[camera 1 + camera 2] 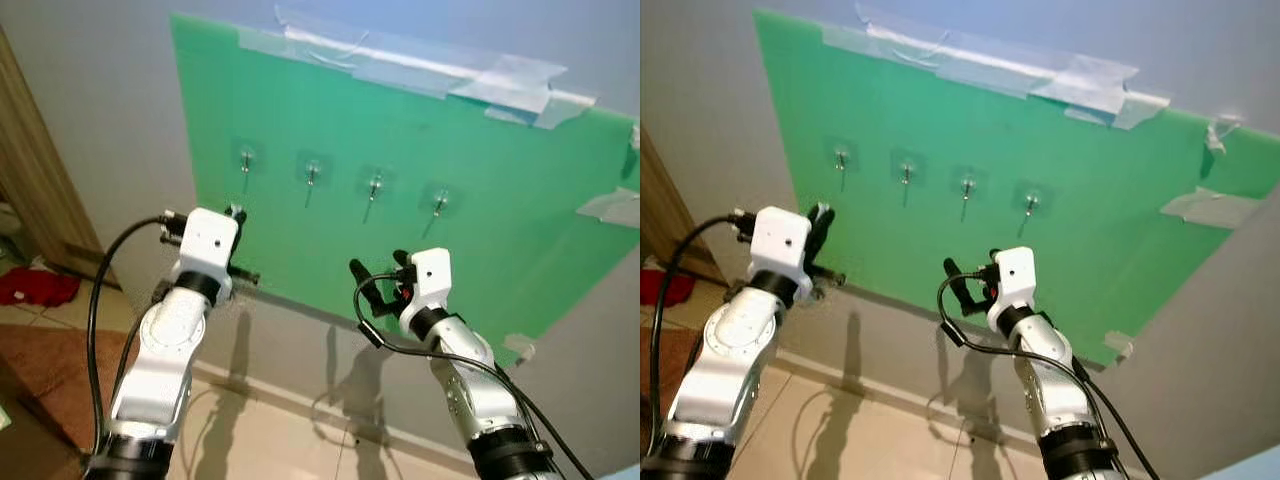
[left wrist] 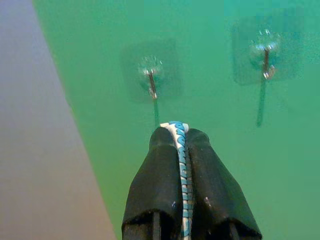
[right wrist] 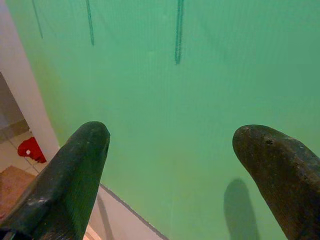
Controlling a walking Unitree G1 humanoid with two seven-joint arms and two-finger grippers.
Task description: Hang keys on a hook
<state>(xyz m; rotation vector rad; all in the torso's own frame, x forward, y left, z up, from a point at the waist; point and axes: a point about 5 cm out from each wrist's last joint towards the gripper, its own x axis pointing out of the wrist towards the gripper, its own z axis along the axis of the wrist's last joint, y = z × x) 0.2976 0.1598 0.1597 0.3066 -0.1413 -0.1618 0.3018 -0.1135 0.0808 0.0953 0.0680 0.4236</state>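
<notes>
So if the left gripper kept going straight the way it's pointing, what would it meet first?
Most likely the green board, just below the leftmost hook. The left gripper, jaws shut on a blue-and-white strap, points slightly under that hook; depth is unclear.

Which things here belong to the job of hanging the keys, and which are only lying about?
Job:
- left end effector, shut on blue-white strap
- leftmost hook
- green board

Lying about:
- red cloth on the floor
- right end effector, open
</notes>
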